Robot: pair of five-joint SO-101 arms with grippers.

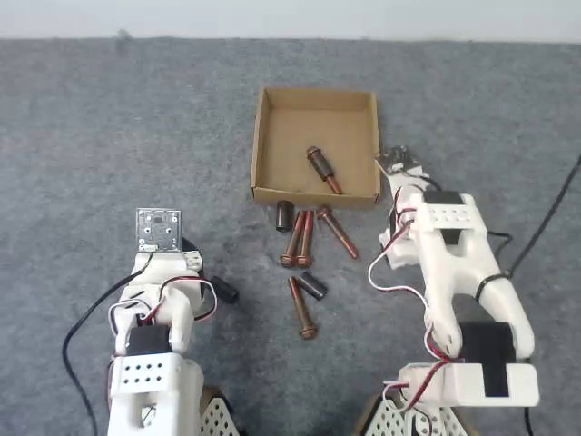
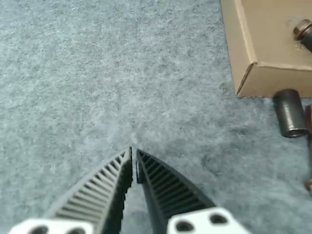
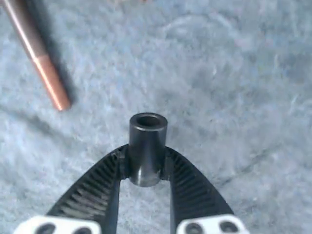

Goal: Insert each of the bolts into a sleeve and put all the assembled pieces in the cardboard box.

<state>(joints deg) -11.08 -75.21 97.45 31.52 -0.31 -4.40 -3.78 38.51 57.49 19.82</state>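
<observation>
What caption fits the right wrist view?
Right gripper shut on a black sleeve, copper bolt lying nearby on grey carpet.

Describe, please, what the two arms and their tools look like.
The left arm and right arm are white plastic shells with black motors and looping red, white and black cables. The left tool and right tool are black, ribbed and tapering, on white bases with screw holes.

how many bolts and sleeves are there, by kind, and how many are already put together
loose copper-coloured metal bolts: 4
loose black cylindrical sleeves, the last held in the right hand: 4
assembled bolt-in-sleeve pieces, in the brown cardboard box: 1
total: 9
</observation>
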